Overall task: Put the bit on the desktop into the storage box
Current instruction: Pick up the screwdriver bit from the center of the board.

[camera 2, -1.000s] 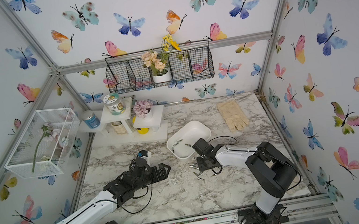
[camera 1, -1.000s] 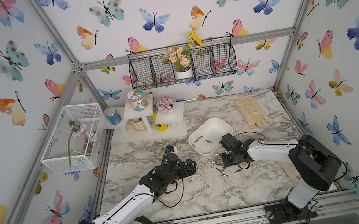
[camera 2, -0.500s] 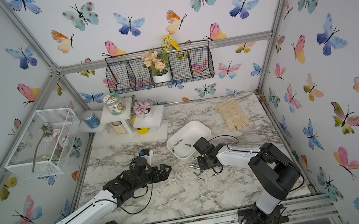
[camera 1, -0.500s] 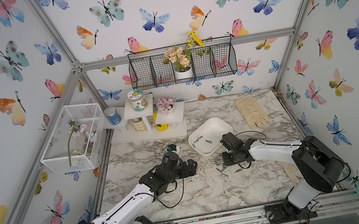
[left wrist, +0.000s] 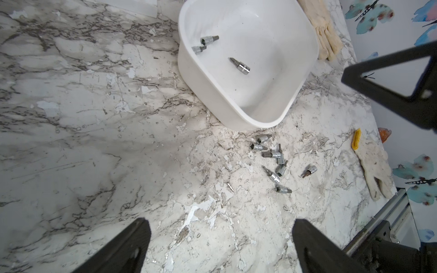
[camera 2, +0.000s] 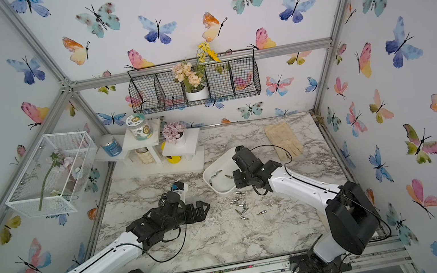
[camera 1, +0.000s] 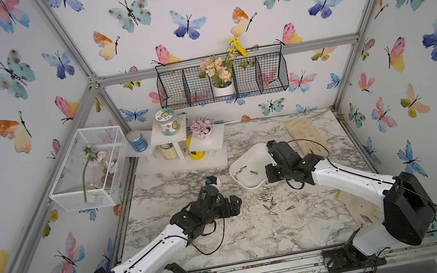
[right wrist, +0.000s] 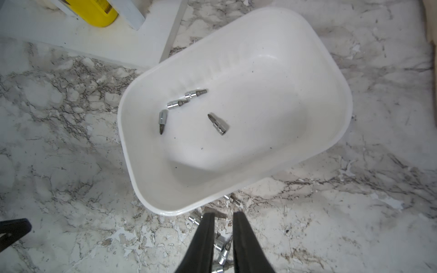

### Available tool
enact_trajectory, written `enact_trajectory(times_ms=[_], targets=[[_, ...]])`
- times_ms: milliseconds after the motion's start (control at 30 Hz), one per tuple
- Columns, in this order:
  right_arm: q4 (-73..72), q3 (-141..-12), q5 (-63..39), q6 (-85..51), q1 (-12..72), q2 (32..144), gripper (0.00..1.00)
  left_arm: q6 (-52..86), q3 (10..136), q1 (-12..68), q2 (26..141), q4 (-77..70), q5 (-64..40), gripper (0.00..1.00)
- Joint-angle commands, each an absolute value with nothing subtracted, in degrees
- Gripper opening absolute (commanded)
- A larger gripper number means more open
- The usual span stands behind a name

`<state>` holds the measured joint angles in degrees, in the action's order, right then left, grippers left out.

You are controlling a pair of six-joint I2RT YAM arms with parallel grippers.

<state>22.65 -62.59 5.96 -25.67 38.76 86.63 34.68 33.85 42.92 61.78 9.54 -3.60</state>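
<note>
The storage box [right wrist: 272,94] stands on the desktop [camera 1: 229,246], turned a little. Four bits [right wrist: 218,124] lie on its floor: three close together near one long wall and one more toward the middle. In the left wrist view only three of them show, because the box wall hides the fourth. Outside, just beside the rim of the box, a group of loose bits [left wrist: 274,154] lies on the marble, some touching each other and one a little apart. The right gripper [right wrist: 223,215] hangs over this group, close to the rim. Its fingers are almost together with only a thin slit, and whether they pinch a bit I cannot tell. The left gripper [left wrist: 221,221] hovers above bare marble, fingers wide apart and nothing between them. On the back wall the black wire basket [camera 1: 270,74] holds a white pot of flowers [camera 1: 223,90] in a middle compartment. The white mesh cage [camera 1: 71,195] holds several artificial flowers [camera 1: 89,159].
</note>
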Motion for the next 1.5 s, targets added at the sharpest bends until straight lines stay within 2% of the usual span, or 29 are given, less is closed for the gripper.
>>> enact_trajectory(times_ms=[0,167,333,600,733,833,967,1267,1467], targets=[[23.2,-66.2,6.2,-23.3,38.0,90.3,0.2,33.8,33.2,43.6,61.9,9.2,-4.5,0.99],[22.2,-68.0,5.2,-23.7,37.4,93.4,0.2,34.1,33.0,43.8,60.9,10.4,-3.5,0.99],[21.7,-65.2,5.0,-24.6,37.4,91.7,0.22,34.1,32.8,43.8,59.8,10.6,-2.9,0.99],[25.7,-58.3,6.2,-25.3,37.4,83.3,0.31,34.5,32.7,43.8,60.4,9.8,-2.6,0.99],[27.3,-54.4,4.3,-25.6,37.4,79.8,0.38,34.8,32.8,43.9,61.0,9.4,-2.7,0.99],[30.1,-52.3,2.7,-26.9,37.4,78.7,0.45,34.8,32.8,43.9,61.1,9.4,-2.7,0.99],[33.9,-51.3,0.1,-28.2,37.4,79.3,0.49,34.8,32.9,43.9,61.2,9.4,-2.5,0.99],[29.6,-48.7,-9.8,-28.7,37.6,82.4,0.48,34.8,32.7,43.8,61.6,9.3,-2.3,0.99],[26.9,-47.1,-11.6,-30.1,38.4,84.3,0.47,35.1,32.0,43.9,61.6,8.9,-2.3,0.99]])
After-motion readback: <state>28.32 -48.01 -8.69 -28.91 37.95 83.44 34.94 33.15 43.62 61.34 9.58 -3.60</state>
